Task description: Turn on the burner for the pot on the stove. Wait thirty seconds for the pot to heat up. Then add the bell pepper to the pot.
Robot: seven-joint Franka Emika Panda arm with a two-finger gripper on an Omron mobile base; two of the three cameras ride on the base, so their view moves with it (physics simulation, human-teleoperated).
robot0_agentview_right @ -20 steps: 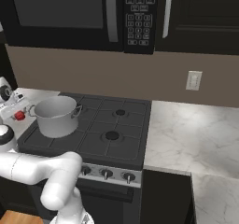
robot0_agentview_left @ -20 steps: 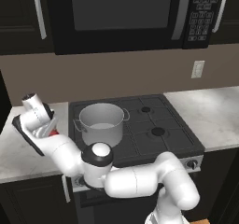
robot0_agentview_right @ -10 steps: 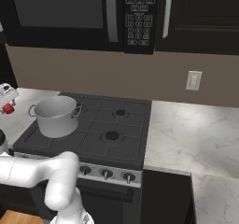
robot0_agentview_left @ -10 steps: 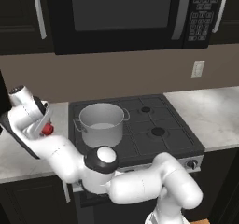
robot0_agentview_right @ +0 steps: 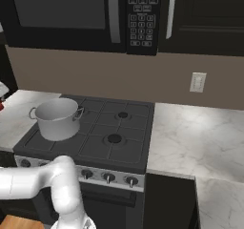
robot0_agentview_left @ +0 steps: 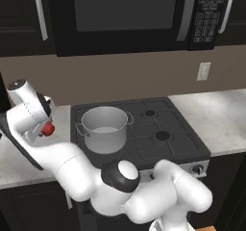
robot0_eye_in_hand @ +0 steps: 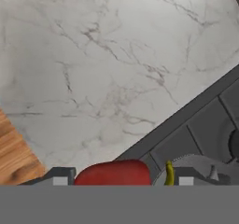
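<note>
The bell pepper, glossy red and roundish, sat clamped between the gripper fingers, held in the air above the marble counter left of the stove. The pot stood open-topped just beside, its near rim unobstructed.

pot on the stove's front-left burner, bell pepper left of it above counter

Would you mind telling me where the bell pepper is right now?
The bell pepper sits between the gripper fingers, raised above the marble counter to the left of the pot on the stove.
</note>
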